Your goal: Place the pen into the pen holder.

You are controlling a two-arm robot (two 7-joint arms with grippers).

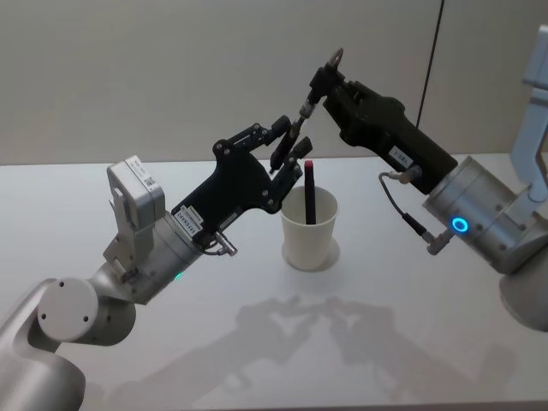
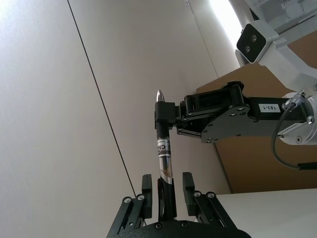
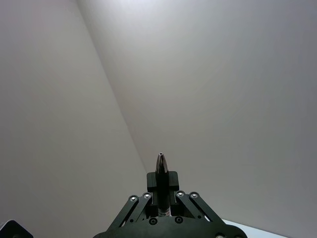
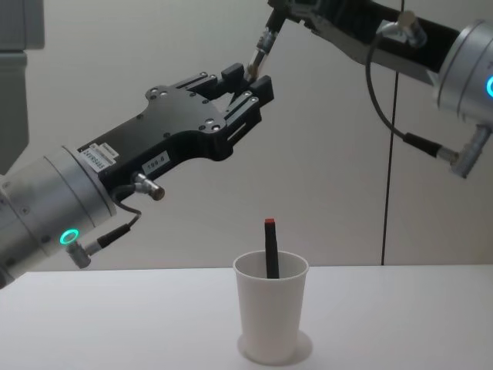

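A slim pen (image 2: 163, 153) with a clear barrel, a black printed label and a silver pointed tip was held in the air between the two hands, well above the glossy white bench (image 1: 402, 334). The right hand (image 2: 165, 115) was clamped on the pen's upper part, just below the tip. The left hand (image 2: 167, 189) stood lower on the same pen, its two black fingers (image 2: 146, 188) spread apart on either side of the barrel without closing on it. Below the left hand, a plain white tapered paper cup with a rolled rim (image 4: 271, 316) stood upright on the bench, with a dark marker with a red end (image 4: 270, 248) leaning inside it. Open bench lay all round the cup, and a pale wall rose behind. The label on the pen was too small to be read; a tag on the right hand read "183-1" upside down.
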